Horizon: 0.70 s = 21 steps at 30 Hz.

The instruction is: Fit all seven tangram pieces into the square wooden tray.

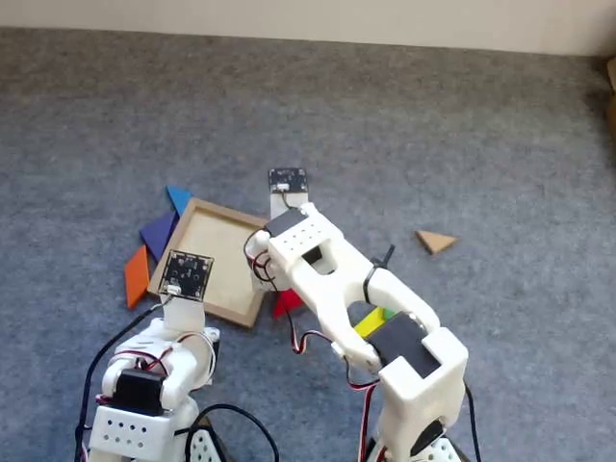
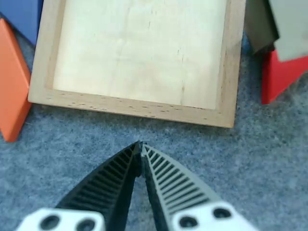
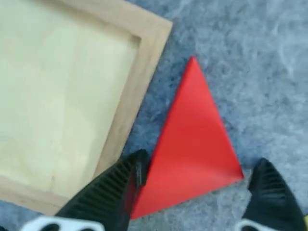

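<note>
The square wooden tray (image 1: 231,209) lies empty on the grey carpet. My right gripper (image 3: 199,166) is open, one finger on each side of the red triangle (image 3: 192,139), which lies flat just beside the tray's rim (image 3: 139,86). My left gripper (image 2: 140,147) is shut and empty, its tip just short of the tray's near rim (image 2: 134,108). An orange piece (image 1: 138,274), a dark blue piece (image 1: 159,231) and a light blue triangle (image 1: 178,197) lie along the tray's left side. Yellow (image 1: 369,322) and green (image 1: 390,313) pieces peek out under the right arm.
A tan triangle (image 1: 435,241) lies alone on the carpet well to the right of the tray. The right arm (image 1: 337,279) stretches over the tray's right corner. Open carpet spreads behind the tray.
</note>
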Each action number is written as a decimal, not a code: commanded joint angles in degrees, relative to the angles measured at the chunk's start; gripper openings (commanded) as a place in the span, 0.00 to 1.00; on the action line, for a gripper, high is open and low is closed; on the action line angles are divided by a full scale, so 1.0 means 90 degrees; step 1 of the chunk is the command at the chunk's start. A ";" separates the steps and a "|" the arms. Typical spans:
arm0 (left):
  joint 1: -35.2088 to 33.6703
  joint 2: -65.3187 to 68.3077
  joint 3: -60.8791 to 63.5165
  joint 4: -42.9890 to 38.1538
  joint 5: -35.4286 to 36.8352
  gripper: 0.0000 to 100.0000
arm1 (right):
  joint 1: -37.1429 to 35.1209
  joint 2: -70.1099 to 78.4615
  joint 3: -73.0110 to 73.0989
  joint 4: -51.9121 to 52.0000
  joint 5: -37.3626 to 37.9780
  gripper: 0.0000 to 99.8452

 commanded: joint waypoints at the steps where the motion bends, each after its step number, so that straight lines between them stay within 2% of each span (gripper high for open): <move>1: -0.0063 -0.0278 0.0122 0.0039 -0.0049 0.01 | 0.0122 0.0093 0.0024 0.0083 -0.0020 0.24; 10: -0.0063 -0.0278 0.0122 0.0039 -0.0049 0.01 | 0.0317 0.0142 -0.0054 0.0396 -0.0010 0.24; 15: -0.0063 -0.0278 0.0122 0.0039 -0.0049 0.01 | 0.0698 -0.0611 -0.0210 0.0562 0.0147 0.20; 17: -0.0063 -0.0278 0.0122 0.0039 -0.0049 0.01 | 0.0708 -0.0962 -0.0093 0.0562 0.0459 0.17; 21: -0.0063 -0.0278 0.0122 0.0039 -0.0049 0.01 | 0.0708 -0.1509 0.0327 0.0552 0.0576 0.17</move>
